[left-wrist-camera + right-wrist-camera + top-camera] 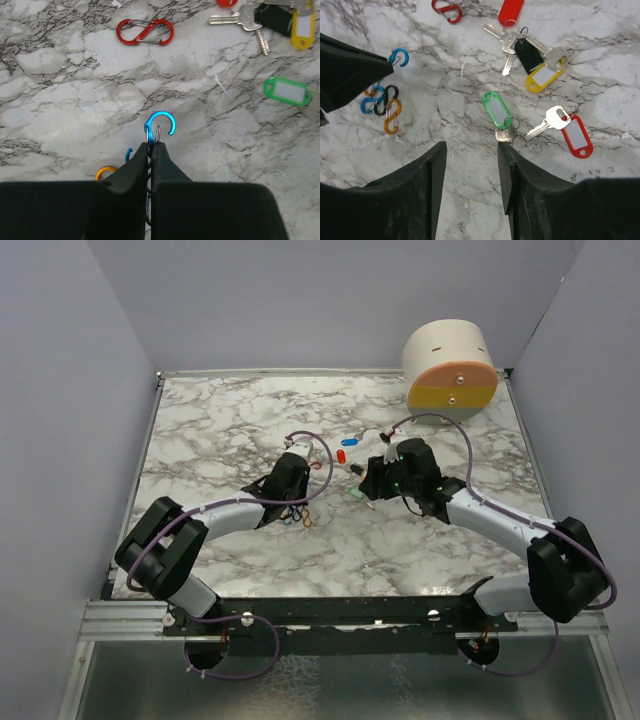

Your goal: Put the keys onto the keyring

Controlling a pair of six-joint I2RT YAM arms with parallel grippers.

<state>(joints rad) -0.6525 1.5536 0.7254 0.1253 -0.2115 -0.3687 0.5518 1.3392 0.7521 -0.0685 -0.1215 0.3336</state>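
While the left tool (151, 146) is closed on a blue hook (161, 121) of the keyring (391, 116), the right tool (471, 150) hangs half open, empty, over the green-tagged key (496, 110) on the worktop (620, 75), which it should grip next.

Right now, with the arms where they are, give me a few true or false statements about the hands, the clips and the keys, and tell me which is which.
1. The left hand is shut on a blue clip. True.
2. The red clip is hooked onto the blue clip. False: it lies alone on the marble table, well apart from it.
3. The right hand is gripping the green-tagged key. False: its jaws are open and empty, and that key lies on the marble just beyond one fingertip.
4. The yellow tag lies bunched with a black tag and metal keys. True.
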